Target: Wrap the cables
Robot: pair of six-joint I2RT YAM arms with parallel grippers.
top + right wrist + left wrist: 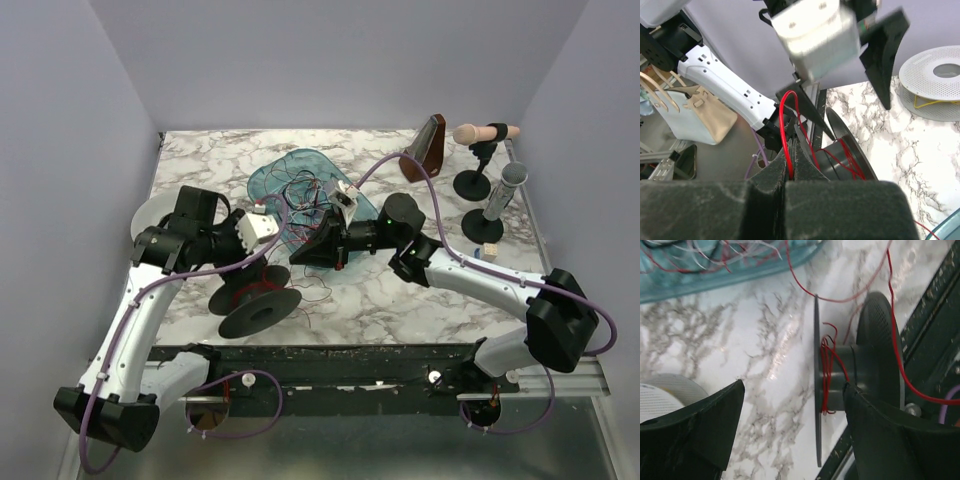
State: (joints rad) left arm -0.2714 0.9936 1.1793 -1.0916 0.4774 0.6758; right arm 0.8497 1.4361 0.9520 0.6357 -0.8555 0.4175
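Observation:
The cables [300, 195] are a tangle of thin red, black and white wires in a teal tray [262, 178]; they also show in the left wrist view [700, 255]. A black spool [255, 297] lies near the front edge with red wire wound on its hub [827, 380]. My right gripper [298, 258] is shut on a red wire [786, 125] just above the spool [847, 152]. My left gripper [258, 252] is open, its jaws wide apart over the spool's flange [817, 390], holding nothing.
A white perforated spool [935, 82] lies at the left, partly under my left arm [150, 215]. A brown wedge-shaped object [425, 148] and two microphones on black stands [488, 215] are at the back right. The table's front rail [380, 365] is close to the black spool.

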